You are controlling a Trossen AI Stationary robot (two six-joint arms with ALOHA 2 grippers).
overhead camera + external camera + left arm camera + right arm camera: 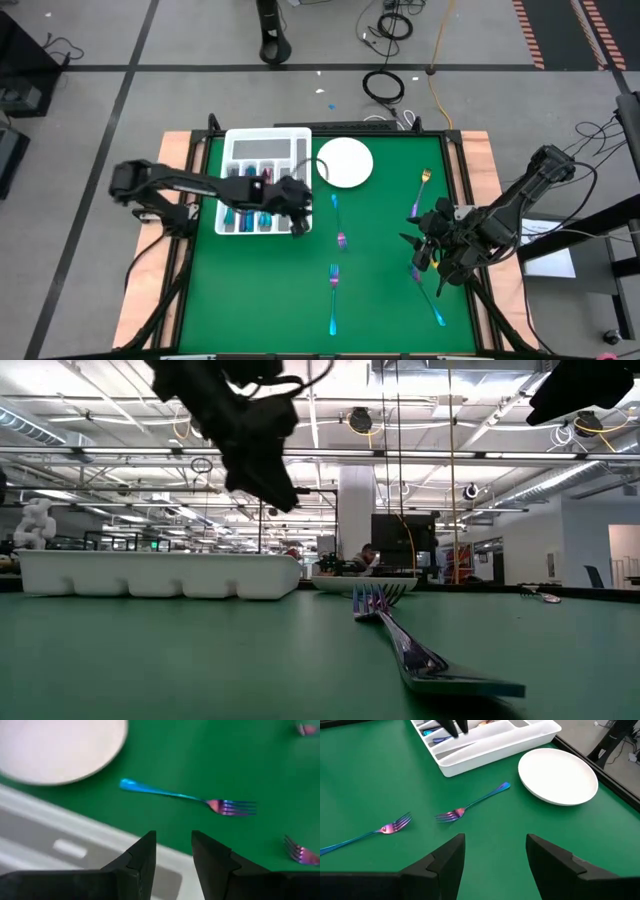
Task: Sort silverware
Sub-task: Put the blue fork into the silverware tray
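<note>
While the left gripper (pixel 297 212) hangs over the near right corner of the white divided tray (pixel 262 147), its fingers (pixel 142 862) stand a little apart with nothing between them. I think it is there because the tray's slots are where the silverware goes, and a few shiny pieces (pixel 246 218) already lie in them. The right gripper (pixel 428 252) waits near the table's right edge, fingers spread wide and empty. Forks still lie loose on the green table (pixel 380 300): one fork (pixel 470 804) just beside the round white plate (pixel 346 162), another fork (pixel 333 298) toward the table's front edge, and more by the right edge.
</note>
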